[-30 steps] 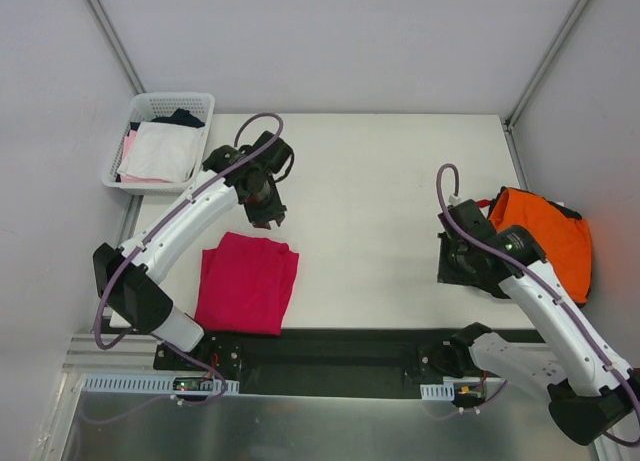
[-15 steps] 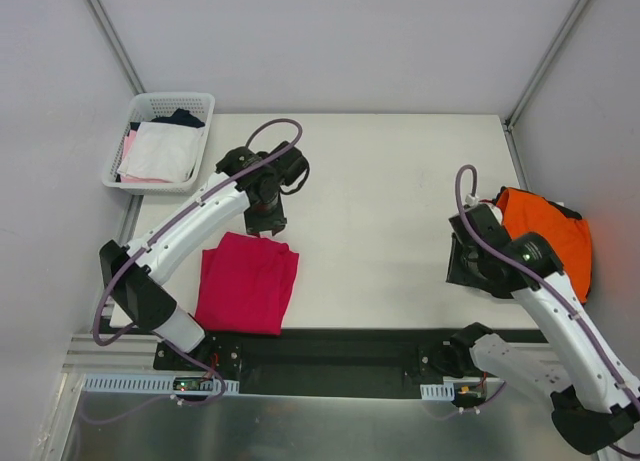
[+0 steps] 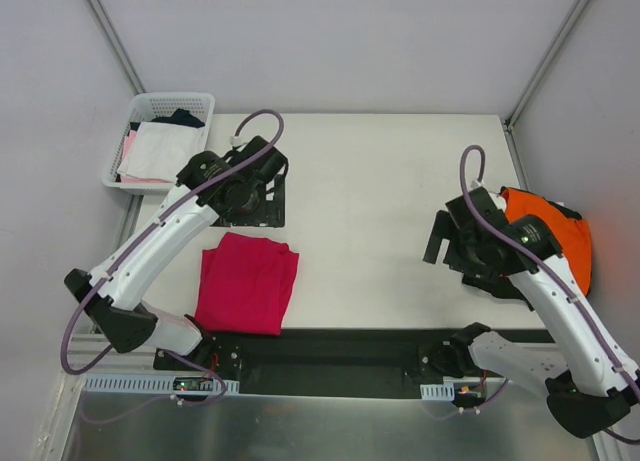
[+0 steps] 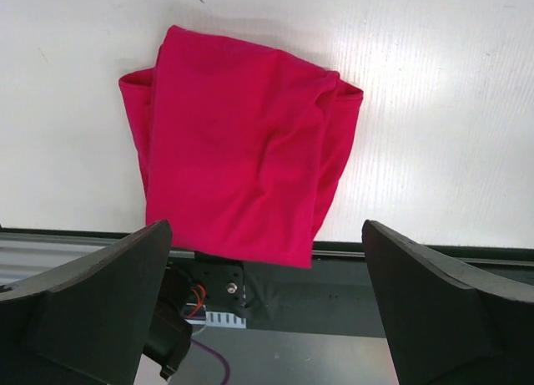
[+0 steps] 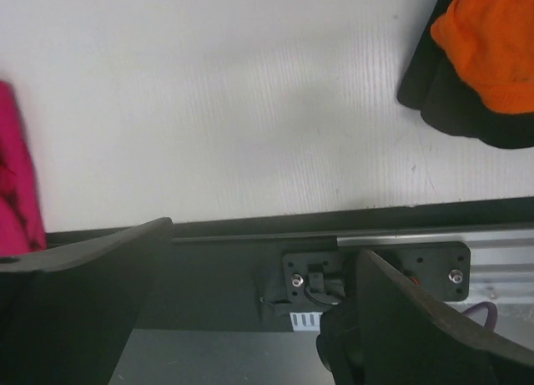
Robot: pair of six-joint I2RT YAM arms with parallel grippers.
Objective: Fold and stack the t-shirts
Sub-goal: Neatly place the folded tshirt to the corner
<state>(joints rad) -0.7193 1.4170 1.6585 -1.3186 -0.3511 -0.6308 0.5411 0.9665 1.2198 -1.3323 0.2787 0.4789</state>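
Note:
A crimson-magenta t-shirt (image 3: 246, 282) (image 4: 242, 143) lies folded on the table's near left, its lower edge hanging over the front rail. My left gripper (image 3: 250, 214) (image 4: 267, 318) hovers just behind it and above it, jaws wide open and empty. An orange t-shirt (image 3: 552, 239) (image 5: 494, 36) lies bunched at the right edge on top of a black t-shirt (image 5: 450, 109). My right gripper (image 3: 462, 261) (image 5: 267, 318) hangs to the left of that pile, open and empty. The crimson t-shirt (image 5: 17, 189) also shows at the left edge of the right wrist view.
A white mesh basket (image 3: 140, 106) with white, pink and dark garments stands off the table's back left corner. The black base rail (image 3: 330, 366) runs along the near edge. White walls enclose the table (image 3: 380, 181) on three sides.
Both grippers have opened wide from nearly shut. The left gripper has shifted left, staying behind the crimson t-shirt. The right gripper has stayed beside the orange pile.

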